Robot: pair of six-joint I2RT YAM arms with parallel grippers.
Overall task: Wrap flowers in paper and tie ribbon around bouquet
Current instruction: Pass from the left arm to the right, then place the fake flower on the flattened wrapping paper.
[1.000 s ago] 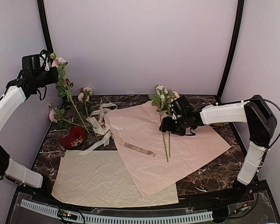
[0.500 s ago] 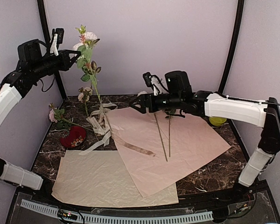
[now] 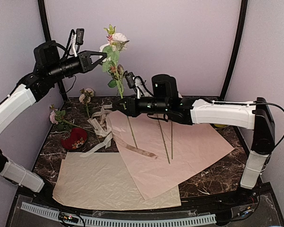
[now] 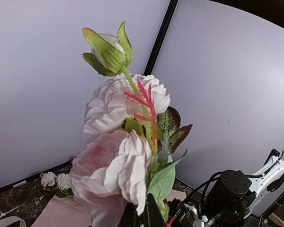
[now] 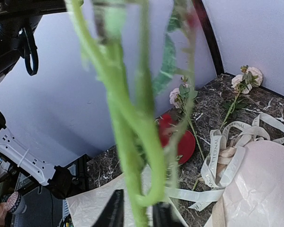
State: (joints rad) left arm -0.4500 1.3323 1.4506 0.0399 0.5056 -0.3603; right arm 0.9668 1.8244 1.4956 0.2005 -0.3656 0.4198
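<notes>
Five flower stalks, by my count. One raised stalk (image 3: 118, 39) stands upright in the air — blooms on top, thin stem hanging over the pink paper (image 3: 199, 142). The left claw (image 3: 104, 56) pinches it under the blooms; the right claw (image 3: 117, 106) straddles the stem lower down — I cannot tell if it grips. Two stalks (image 3: 164, 139) lie front-to-back on the paper, two more stalks (image 3: 87, 94) on the table (image 3: 213, 182) at left.

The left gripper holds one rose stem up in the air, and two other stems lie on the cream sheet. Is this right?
No. The two stems lie on the pink paper, not the cream sheet, as the top external view shows. The left gripper does hold one rose stem in the air.
</notes>
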